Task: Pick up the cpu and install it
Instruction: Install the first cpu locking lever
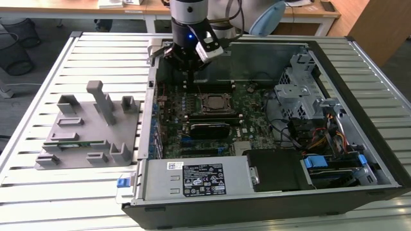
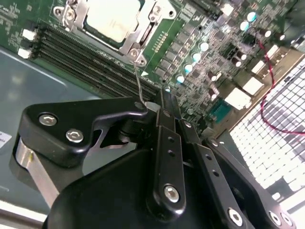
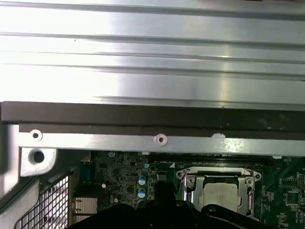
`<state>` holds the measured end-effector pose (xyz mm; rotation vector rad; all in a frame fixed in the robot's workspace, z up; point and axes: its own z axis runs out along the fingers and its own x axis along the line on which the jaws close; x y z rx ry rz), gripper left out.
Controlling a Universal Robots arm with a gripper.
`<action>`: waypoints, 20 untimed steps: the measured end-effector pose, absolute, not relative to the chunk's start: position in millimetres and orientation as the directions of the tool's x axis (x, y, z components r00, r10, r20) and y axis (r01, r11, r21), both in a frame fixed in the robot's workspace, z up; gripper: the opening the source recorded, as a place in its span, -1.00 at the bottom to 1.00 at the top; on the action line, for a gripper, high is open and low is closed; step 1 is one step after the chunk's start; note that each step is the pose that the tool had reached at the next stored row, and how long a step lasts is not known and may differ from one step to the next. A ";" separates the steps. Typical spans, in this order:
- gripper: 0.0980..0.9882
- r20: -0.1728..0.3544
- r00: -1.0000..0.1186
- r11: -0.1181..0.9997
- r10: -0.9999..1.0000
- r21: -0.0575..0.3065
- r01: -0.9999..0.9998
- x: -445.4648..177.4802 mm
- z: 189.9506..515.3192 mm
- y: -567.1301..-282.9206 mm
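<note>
The exterior view takes in most of the slatted tabletop point(image 1: 103, 48). An open computer case point(image 1: 359, 110) lies on it, toward the exterior view's right edge. A grey holder point(image 1: 90, 134) with slots stands near the edge at the exterior view's left, with a long green stick point(image 1: 76, 143) lying in it. Inside the case is the green board point(image 1: 247, 108), and the arm point(image 1: 189, 14) comes down over its far part.

The wrist views look much closer. The second wrist view shows the cpu point(image 2: 112, 16), shiny and silver, sitting in its socket frame point(image 2: 143, 40) on the board. Long dark slots point(image 2: 86, 62) run just beside the frame. The first wrist view shows the cpu point(image 3: 221, 193) in the same frame, with the case's metal wall point(image 3: 157, 139) and the table slats beyond it.

The gripper point(image 2: 162, 98) hangs over the board, near the socket and off to one side of it. In the second wrist view the black fingers point(image 2: 167, 126) look pressed close together, and nothing is between them. A thin wire lever point(image 2: 139, 86) stands up from the frame corner toward the fingertips. I cannot tell if it touches them.
</note>
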<state>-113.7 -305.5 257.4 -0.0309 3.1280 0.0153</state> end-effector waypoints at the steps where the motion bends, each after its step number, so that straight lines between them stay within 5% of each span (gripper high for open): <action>1: -0.98 -0.013 -1.000 1.000 -0.020 0.010 -0.020 -113.0 257.4 -305.0; 15: -0.98 -0.013 -1.000 1.000 -0.020 0.010 -0.020 -76.4 257.0 -302.7; 20: -0.98 -0.014 -1.000 0.999 -0.019 0.045 -0.020 -74.7 255.9 -305.2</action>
